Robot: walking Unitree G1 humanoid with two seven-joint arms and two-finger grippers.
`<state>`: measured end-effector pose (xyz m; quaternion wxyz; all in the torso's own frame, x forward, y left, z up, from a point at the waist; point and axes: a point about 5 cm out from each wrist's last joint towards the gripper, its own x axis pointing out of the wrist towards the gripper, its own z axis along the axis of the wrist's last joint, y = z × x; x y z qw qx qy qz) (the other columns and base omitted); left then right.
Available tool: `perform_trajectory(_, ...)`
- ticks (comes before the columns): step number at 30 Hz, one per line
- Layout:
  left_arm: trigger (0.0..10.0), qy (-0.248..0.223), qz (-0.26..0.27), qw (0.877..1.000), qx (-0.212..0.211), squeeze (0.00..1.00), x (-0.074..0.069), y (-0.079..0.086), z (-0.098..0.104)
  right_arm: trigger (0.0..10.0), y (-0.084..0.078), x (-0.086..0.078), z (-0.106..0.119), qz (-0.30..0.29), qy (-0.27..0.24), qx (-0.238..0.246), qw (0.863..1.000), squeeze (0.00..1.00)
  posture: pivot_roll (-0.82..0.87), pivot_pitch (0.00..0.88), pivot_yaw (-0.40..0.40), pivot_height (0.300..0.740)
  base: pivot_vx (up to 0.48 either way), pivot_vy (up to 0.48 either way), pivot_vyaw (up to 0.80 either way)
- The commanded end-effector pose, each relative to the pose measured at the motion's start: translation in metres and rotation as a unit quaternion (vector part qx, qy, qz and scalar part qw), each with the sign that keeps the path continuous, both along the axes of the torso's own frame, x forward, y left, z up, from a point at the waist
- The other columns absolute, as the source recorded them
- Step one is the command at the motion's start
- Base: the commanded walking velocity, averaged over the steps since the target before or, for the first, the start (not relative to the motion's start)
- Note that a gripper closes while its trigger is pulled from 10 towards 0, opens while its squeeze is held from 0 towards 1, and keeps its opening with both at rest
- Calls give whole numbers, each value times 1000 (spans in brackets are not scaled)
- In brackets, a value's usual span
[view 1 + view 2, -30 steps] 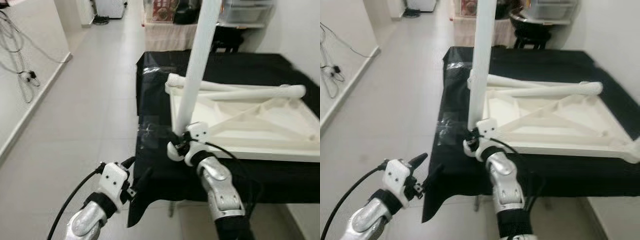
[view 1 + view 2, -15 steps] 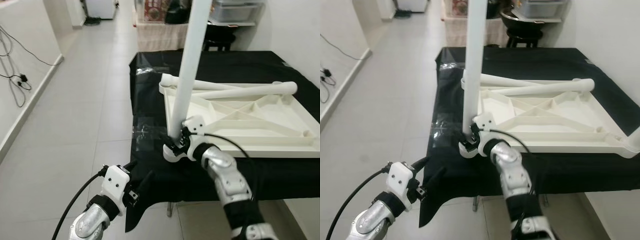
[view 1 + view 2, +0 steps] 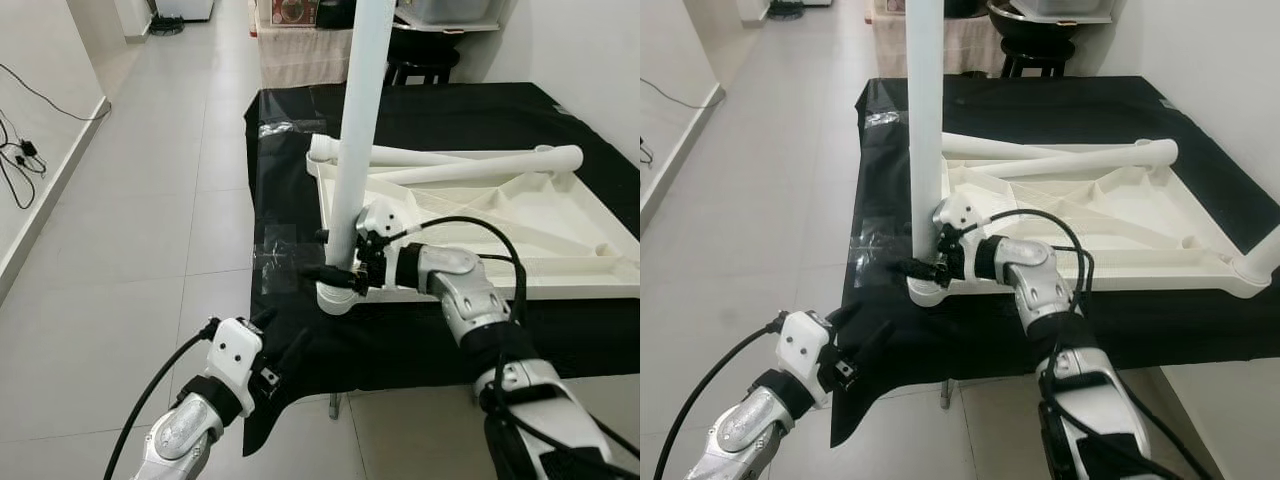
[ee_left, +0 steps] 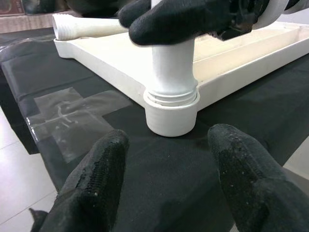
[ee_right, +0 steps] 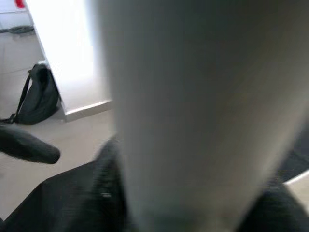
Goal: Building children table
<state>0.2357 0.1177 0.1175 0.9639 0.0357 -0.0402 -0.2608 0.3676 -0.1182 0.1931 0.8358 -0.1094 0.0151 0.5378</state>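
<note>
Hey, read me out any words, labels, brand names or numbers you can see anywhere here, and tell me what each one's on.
No text can be read.
Red box at the far end of the room: it seems to carry print, too small and blurred to read.
White table top, upright leg, black cloth, right gripper and left gripper: no markings visible.

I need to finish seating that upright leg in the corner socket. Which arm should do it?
Right. The right gripper is at the leg just above the socket. The left gripper hangs open below the table edge, touching nothing.
</note>
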Motion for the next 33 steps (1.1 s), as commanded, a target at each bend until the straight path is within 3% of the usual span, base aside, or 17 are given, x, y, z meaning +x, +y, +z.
perform_trajectory(1, 10000, 13, 0, 1000, 2, 0, -3, 0, -7, 0, 6, -1, 0, 24, 8, 6, 1000, 0, 7, 100, -57, 740, 0, 0, 0)
perform_trajectory(5, 10000, 14, -1, 1000, 1, 0, -3, -2, -7, 0, -11, 0, -2, 27, 21, 21, 999, 0, -2, 100, -49, 740, 0, 0, 0)
perform_trajectory(9, 10000, 14, -2, 1000, 0, 0, -4, -2, -7, 0, -16, -1, -2, 23, 21, 26, 999, 0, -6, 101, -47, 740, 0, 0, 0)
perform_trajectory(14, 10000, 14, -4, 1000, -2, 0, -5, -2, -6, 0, -27, -6, -18, -60, 15, 44, 997, 0, -19, 111, -52, 740, 0, 0, 0)
perform_trajectory(15, 10000, 14, -3, 1000, -2, 0, -5, -1, -6, 0, -20, -13, -31, -123, 10, 54, 991, 0, -18, 123, -55, 740, 0, 0, 0)
perform_trajectory(16, 10000, 13, -2, 1000, -2, 0, -6, 1, -5, 0, -9, -20, -40, -211, 9, 101, 972, 0, -25, 128, -53, 740, 0, 0, 0)
perform_trajectory(17, 10000, 13, -1, 1000, -2, 0, -7, 3, -4, 0, -1, -33, -47, -317, 16, 176, 932, 0, -27, 131, -48, 740, 0, 0, 0)
perform_trajectory(19, 10000, 13, -1, 1000, -2, 0, -7, 3, -4, 0, -1, -33, -47, -317, 16, 176, 932, 0, -27, 131, -48, 740, 0, 0, 0)
perform_trajectory(20, 10000, 12, 0, 1000, -1, 0, -7, 4, -4, 0, -1, -43, -51, -391, 28, 223, 892, 0, -27, 131, -48, 740, 0, 0, 0)
perform_trajectory(22, 10000, 12, 0, 1000, -1, 0, -7, 4, -4, 0, -1, -43, -51, -391, 28, 223, 892, 0, -27, 131, -48, 740, 0, 0, 0)
perform_trajectory(23, 10000, 13, 0, 1000, 0, 0, -6, 5, -4, 0, 10, -52, -48, -367, -4, 191, 910, 0, -61, 134, -25, 740, 0, 0, 0)
perform_trajectory(25, 10000, 15, -1, 1000, -3, 0, -4, 6, -4, 0, 15, -54, -62, -338, 9, 120, 933, 0, -45, 127, -34, 740, 0, 0, 0)
perform_trajectory(32, 10000, 13, 9, 1000, -3, 0, -1, 7, -4, 0, 24, -54, -62, -303, 0, 104, 947, 0, -21, 127, -41, 740, 0, 0, 0)
perform_trajectory(33, 10000, 12, 14, 1000, -2, 0, -1, 8, -4, 9020, 23, -52, -61, -302, 9, 107, 947, 0, -20, 122, -41, 740, 0, 0, 0)
